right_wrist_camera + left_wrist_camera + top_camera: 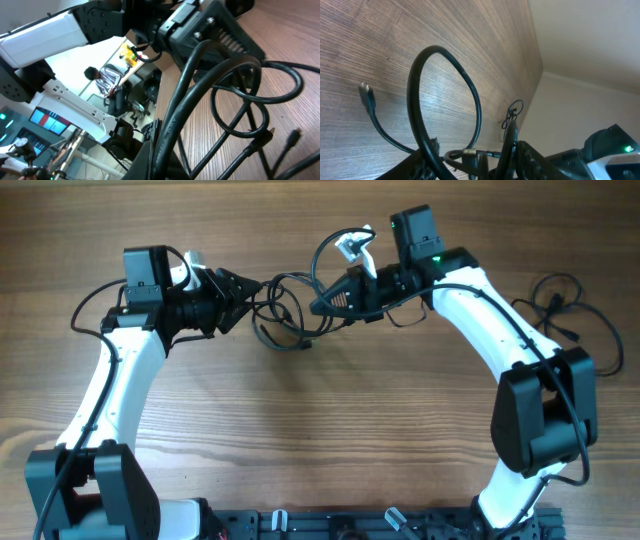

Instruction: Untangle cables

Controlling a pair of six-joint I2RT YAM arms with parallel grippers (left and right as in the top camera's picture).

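- Left fingers are part open and right fingers seem to pinch the cables, at 12 o'clock on the desk.
- Separate slowly, or the loops tighten.

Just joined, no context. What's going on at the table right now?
Both arms are working on a small tangle of black cables near the middle of the table. The left gripper and right gripper sit on either side of it. Only the right one seems to grip a strand, though both wrist views show loops lifted off the wood. The tangle is not yet pulled apart. A separate loose cable lies at the table's far right.
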